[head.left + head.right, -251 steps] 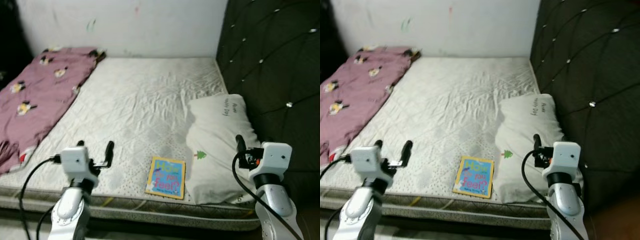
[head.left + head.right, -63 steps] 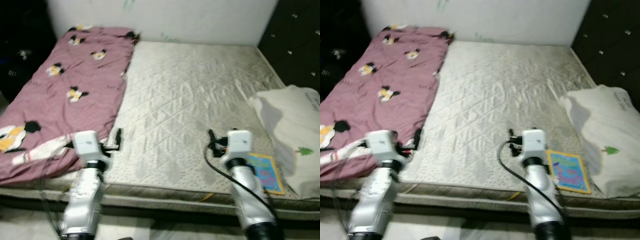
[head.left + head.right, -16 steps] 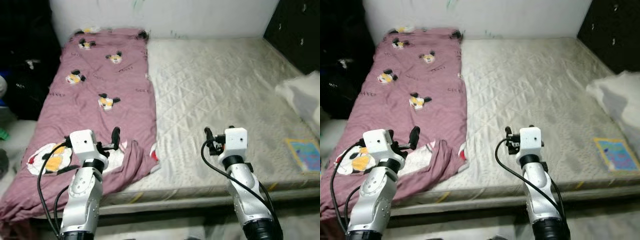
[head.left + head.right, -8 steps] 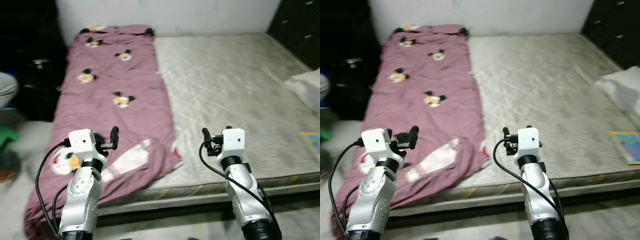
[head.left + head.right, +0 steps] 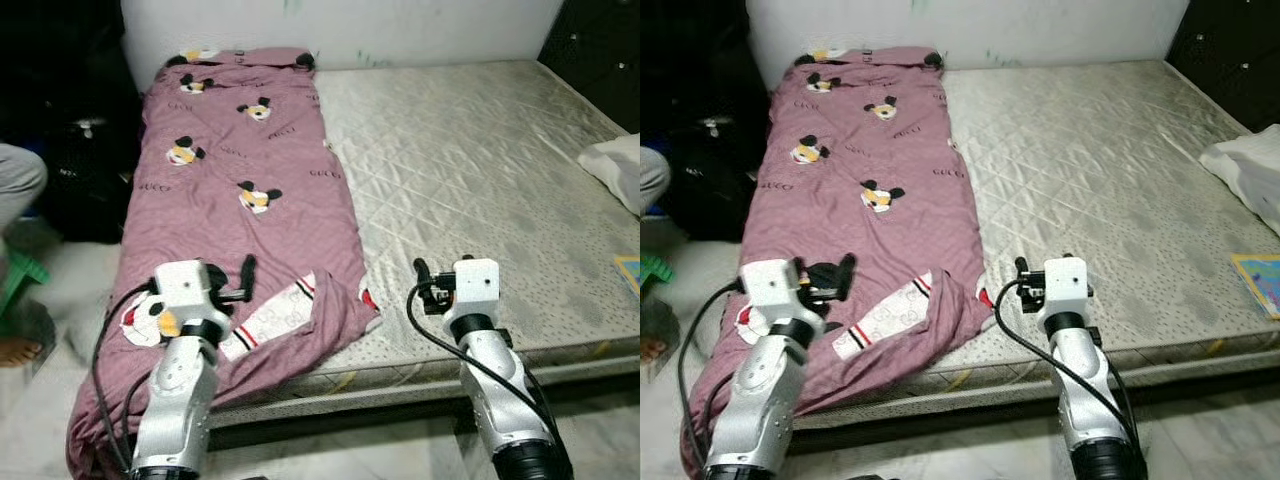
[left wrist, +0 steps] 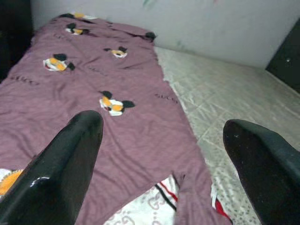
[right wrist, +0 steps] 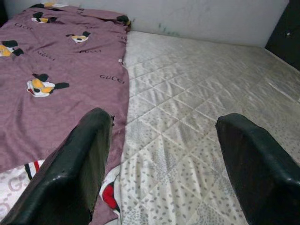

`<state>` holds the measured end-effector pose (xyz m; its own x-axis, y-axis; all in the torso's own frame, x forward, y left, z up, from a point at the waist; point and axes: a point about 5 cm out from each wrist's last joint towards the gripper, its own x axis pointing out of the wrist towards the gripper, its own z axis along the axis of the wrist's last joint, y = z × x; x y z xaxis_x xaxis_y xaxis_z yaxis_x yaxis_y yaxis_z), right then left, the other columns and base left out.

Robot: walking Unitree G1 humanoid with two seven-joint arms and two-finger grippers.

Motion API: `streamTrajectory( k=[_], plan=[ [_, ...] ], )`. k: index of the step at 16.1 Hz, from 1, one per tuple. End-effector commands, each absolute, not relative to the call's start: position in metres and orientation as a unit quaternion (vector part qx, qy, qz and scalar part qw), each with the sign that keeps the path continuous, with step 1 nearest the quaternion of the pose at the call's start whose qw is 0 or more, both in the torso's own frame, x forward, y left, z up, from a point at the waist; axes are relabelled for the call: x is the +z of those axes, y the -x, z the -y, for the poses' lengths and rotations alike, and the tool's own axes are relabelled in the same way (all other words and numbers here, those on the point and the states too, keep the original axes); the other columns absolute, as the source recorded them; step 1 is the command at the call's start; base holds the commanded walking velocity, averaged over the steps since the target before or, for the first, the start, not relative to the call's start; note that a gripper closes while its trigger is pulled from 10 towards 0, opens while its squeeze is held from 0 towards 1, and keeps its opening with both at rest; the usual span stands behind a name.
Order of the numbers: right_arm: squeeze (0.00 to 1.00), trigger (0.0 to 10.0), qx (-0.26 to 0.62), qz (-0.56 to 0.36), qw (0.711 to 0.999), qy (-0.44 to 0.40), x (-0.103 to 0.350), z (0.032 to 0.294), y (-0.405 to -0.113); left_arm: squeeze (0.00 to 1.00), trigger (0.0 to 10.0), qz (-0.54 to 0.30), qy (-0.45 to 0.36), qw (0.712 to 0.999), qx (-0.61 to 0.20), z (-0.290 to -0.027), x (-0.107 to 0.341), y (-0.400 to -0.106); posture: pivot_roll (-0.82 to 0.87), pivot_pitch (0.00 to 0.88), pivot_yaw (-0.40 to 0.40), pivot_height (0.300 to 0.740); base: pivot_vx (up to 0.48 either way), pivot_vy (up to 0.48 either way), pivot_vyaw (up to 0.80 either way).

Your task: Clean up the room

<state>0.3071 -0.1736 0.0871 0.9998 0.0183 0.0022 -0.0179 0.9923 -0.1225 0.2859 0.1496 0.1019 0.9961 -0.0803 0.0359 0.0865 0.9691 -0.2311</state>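
The pink blanket (image 5: 240, 190), printed with cartoon mouse figures, lies along the left side of the mattress (image 5: 480, 190), its long axis running from the far edge by the wall toward the near edge, where its lower end is rumpled, part folded back to show a white striped underside, and spills over the near left corner toward the floor. The left gripper (image 5: 228, 290) hovers directly over this rumpled near end, fingers spread apart and empty; in the left wrist view the left gripper's two fingers (image 6: 65, 168) frame the blanket lengthwise, so the cloth stretches away from it along its pointing direction. The right gripper (image 5: 428, 290) hangs over the bare mattress just beside the blanket's folded near corner, also spread apart and empty, with the blanket's edge lying to its left in the right wrist view. The left arm is judged the nearer for a grasp at the near hem. Well apart, at the right edge of the bed, sit a white pillow (image 5: 615, 170) and a book (image 5: 1260, 275). A person's leg and foot (image 5: 15, 350) show on the floor off the left side.
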Motion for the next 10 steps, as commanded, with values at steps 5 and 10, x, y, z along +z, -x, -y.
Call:
streamTrajectory(
  k=[5,10],
  plan=[
    [0.00,10.0,0.007,-0.001,0.998,0.059,0.0869,0.1751,-0.3069,0.00,10.0,0.014,0.112,0.993,-0.043,-0.1511,0.1019,-0.2834,-0.02,0.118,0.014,0.740,0.283,0.000,0.00],
    [0.00,10.0,0.007,-0.002,0.998,0.061,0.0865,0.1756,-0.3066,0.00,10.0,0.004,0.110,0.994,-0.019,-0.1529,0.0985,-0.2834,-0.02,0.118,0.014,0.740,0.054,0.000,0.00]
  ],
)
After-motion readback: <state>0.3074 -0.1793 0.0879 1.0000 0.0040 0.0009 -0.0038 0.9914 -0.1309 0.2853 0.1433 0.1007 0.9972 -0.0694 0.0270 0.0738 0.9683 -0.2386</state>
